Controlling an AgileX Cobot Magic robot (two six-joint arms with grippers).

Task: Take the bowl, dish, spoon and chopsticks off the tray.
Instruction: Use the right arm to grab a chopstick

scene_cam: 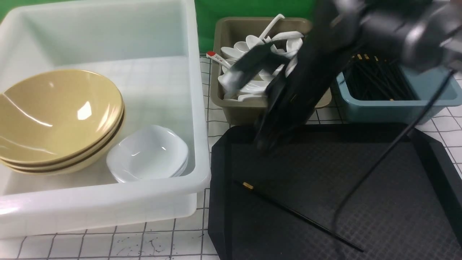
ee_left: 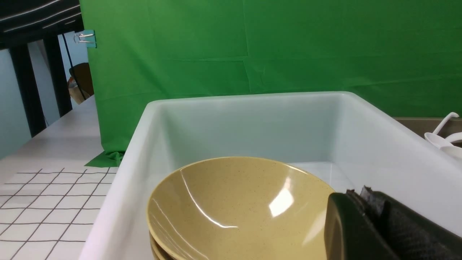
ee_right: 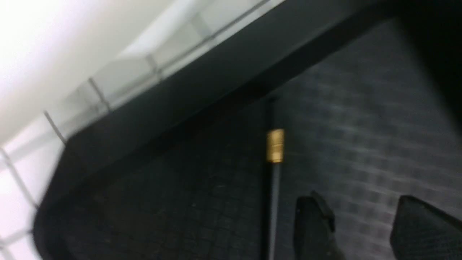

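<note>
Right wrist view: the right gripper [ee_right: 360, 202] has its two fingertips spread well apart, with nothing gripped between them, only the textured floor of the black tray [ee_right: 216, 216] showing in the gap. Just beside one finger lies a single black chopstick [ee_right: 273, 202], its gold band [ee_right: 275, 145] near the end that points to the raised rim; the gripper looks clear of it. In the front view this chopstick rests slantwise across the tray, while the right arm [scene_cam: 306, 68] — badly blurred — reaches over the olive bin [scene_cam: 242, 112] and the tray's far edge. The left gripper [ee_left: 355, 196] is closed, its fingertips together and holding nothing; it overlaps the edge of the top tan bowl [ee_left: 238, 202] in its wrist view, and whether it touches I cannot tell. The tan bowls sit stacked and tilted inside the white tub [scene_cam: 126, 79], with the small white dishes [scene_cam: 148, 155] stacked beside them. White spoons [scene_cam: 252, 86] fill the olive bin — which of them is the task's own I cannot tell — and more black chopsticks [scene_cam: 379, 79] lie bundled in the blue bin [scene_cam: 393, 110].
</note>
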